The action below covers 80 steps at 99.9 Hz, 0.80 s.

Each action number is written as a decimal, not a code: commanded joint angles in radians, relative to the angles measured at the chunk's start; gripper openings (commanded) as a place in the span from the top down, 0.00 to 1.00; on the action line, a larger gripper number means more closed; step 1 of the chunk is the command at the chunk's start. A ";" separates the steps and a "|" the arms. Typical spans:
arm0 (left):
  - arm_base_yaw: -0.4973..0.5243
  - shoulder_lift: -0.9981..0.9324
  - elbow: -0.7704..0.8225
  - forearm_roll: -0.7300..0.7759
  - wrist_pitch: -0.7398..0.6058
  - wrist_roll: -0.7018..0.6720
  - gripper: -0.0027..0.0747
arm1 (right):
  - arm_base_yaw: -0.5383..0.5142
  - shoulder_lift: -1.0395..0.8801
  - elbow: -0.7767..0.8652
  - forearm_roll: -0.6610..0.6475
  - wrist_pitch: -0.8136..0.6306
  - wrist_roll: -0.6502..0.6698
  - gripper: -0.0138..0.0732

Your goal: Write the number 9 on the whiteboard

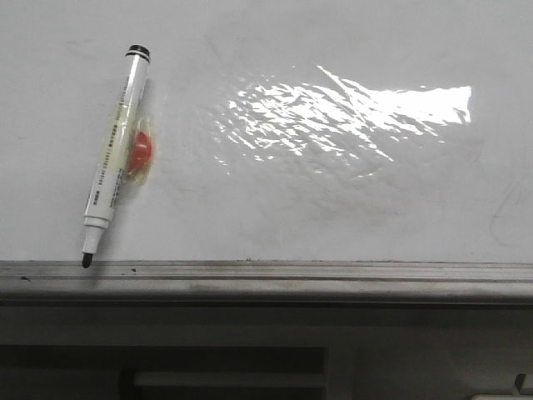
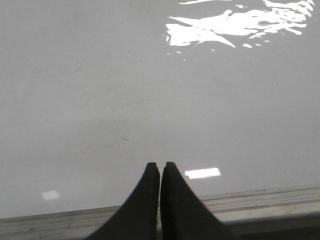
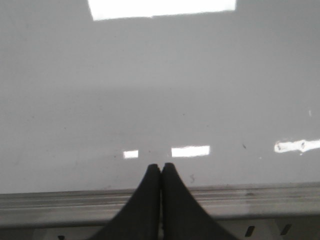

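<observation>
The whiteboard (image 1: 333,208) is lying flat and blank, no number 9 showing on it yet, its grey edge rail (image 1: 266,271) facing the robot. An uncapped marker (image 1: 115,158) is resting on the board with its tip at the rail, an orange blob (image 1: 141,152) taped alongside, seemingly awaiting pickup. Both the left gripper (image 2: 160,167) and right gripper (image 3: 160,167) are hovering near the rail with fingers pressed together, holding nothing

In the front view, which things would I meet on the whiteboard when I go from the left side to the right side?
Marker, lying tilted with its uncapped tip near the grey edge rail → orange-red blob taped against the marker → bright glare patch on the whiteboard. No written 9 is visible.
</observation>
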 commanded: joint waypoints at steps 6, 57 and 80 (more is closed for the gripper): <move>0.004 -0.027 0.019 0.004 -0.125 -0.007 0.99 | -0.006 -0.016 0.028 -0.040 -0.109 0.000 0.91; 0.004 -0.027 -0.003 -0.050 -0.343 -0.077 0.99 | -0.006 -0.014 0.000 -0.040 -0.421 0.000 0.91; 0.004 0.021 -0.187 -0.040 -0.038 -0.073 0.99 | -0.002 0.049 -0.145 0.008 -0.153 0.000 0.91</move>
